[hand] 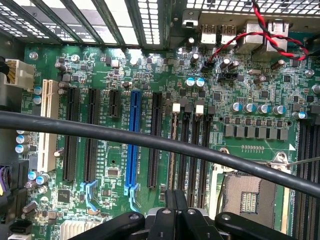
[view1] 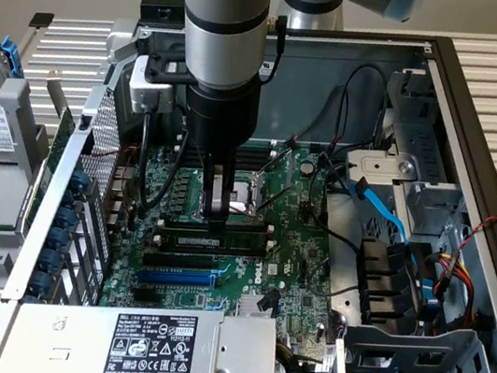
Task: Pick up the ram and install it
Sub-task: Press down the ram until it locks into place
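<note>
Inside the open grey metal computer case [view1: 483, 139], over the green motherboard [view1: 292, 241], my black claw [view1: 213, 223] is pinched shut, tips down on the long thin dark-green ram stick [view1: 245, 239], which lies along a black memory slot [view1: 184, 245] beside the silver CPU socket [view1: 245, 195]. Judged step: seating it. Next calls for even downward pressure until the end clips latch

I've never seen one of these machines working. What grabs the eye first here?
A thick grey robot arm plunges into an open computer case, its gripper shut and pressing down at the ram on the green motherboard. In the wrist view, a bright blue expansion slot stands out among black slots, crossed by a black cable.
</note>
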